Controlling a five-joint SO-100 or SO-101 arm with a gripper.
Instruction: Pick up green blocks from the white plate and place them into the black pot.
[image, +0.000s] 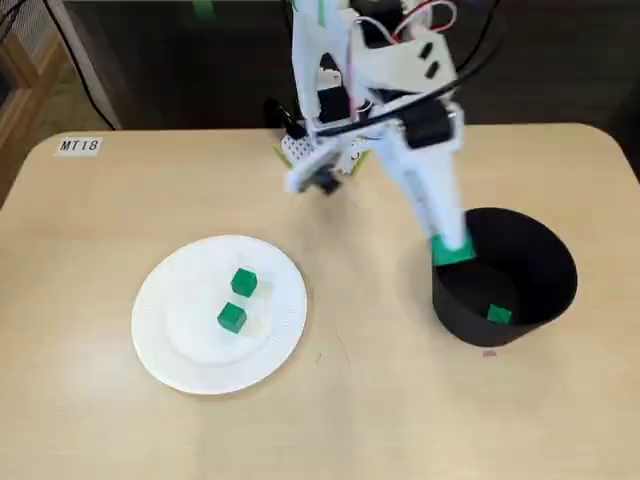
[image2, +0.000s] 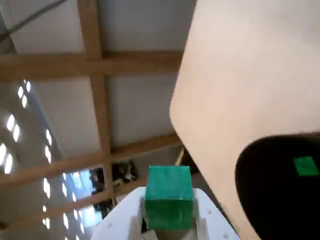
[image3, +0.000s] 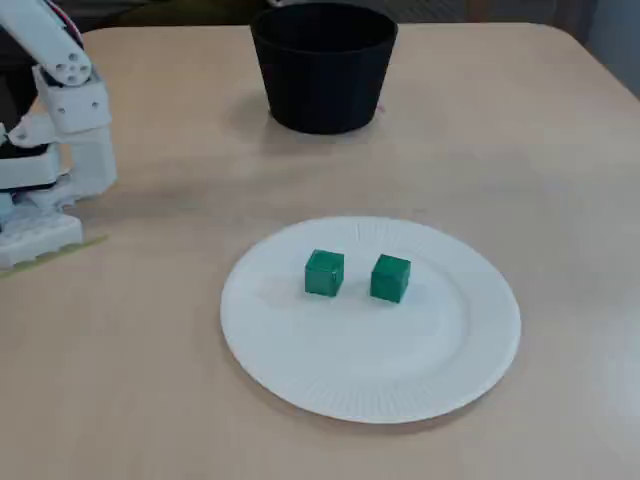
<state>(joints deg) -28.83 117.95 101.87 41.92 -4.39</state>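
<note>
Worktop (image: 90, 420) of pale wood, seen in a fixed view from above: at the left sits a white plate (image: 160, 345) carrying two green blocks (image: 243, 282), close together but not touching. To the right of the plate a white arm (image: 330, 60) slants down, and its fingers (image: 443, 212) pinch a third green block (image: 453, 251) at the left rim of the black pot (image: 470, 325). Farthest right, a fourth green block (image: 498, 314) lies on the bottom inside the pot.
</note>
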